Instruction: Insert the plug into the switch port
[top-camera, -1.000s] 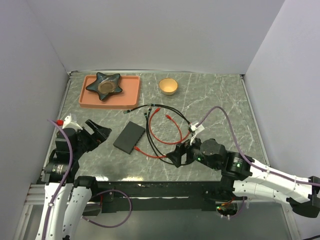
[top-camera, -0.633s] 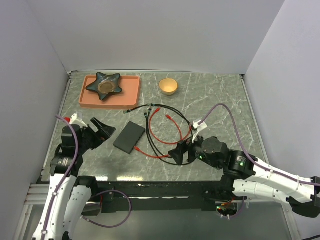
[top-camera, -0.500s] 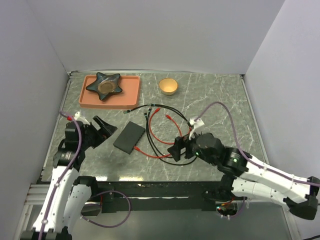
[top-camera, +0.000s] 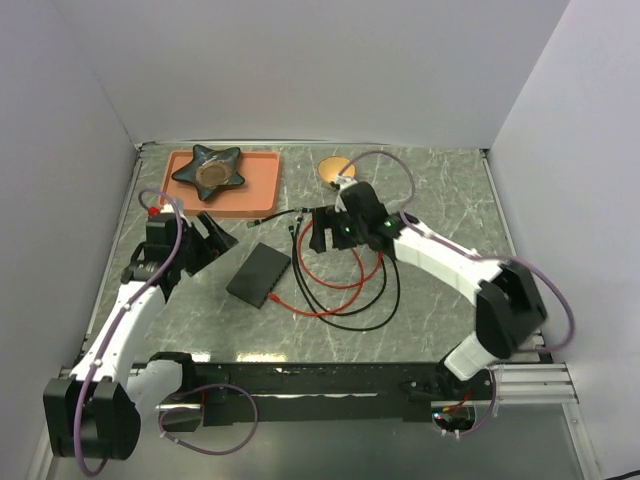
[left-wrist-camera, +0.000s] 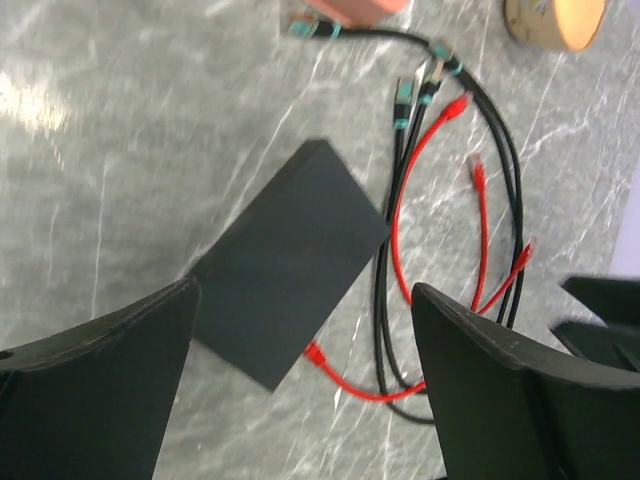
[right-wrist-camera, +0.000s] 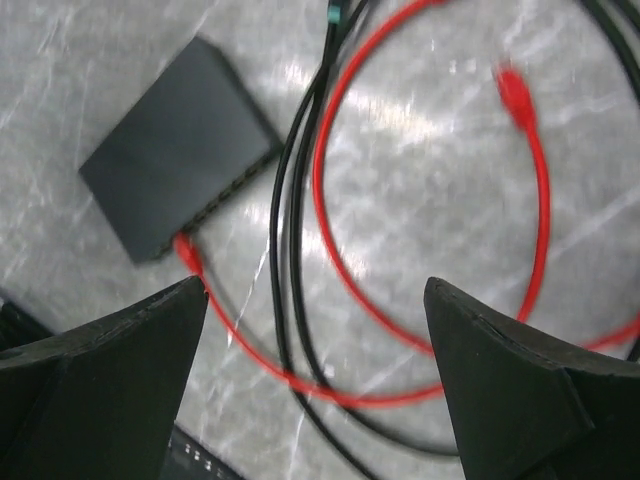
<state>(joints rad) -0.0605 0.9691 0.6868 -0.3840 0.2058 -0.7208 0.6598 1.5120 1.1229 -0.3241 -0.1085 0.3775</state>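
Both grippers were at the reaching stage, with nothing picked up: the right gripper (top-camera: 320, 232) hung wide open over the red cable (right-wrist-camera: 320, 190), and the left gripper (top-camera: 205, 245), equally wide, hovered just beside the switch (top-camera: 259, 273), which lay flat on the table (top-camera: 440, 200) between the two arms. One plug (right-wrist-camera: 187, 250) sat against the end of the port row (right-wrist-camera: 225, 198) (whether seated or only touching, I could not tell), while a loose plug (right-wrist-camera: 512, 90) lay well apart under the right wrist. I judged the next move to call for the right gripper to drop onto that loose plug, close on its body, and turn it toward the ports while the left steadied the switch
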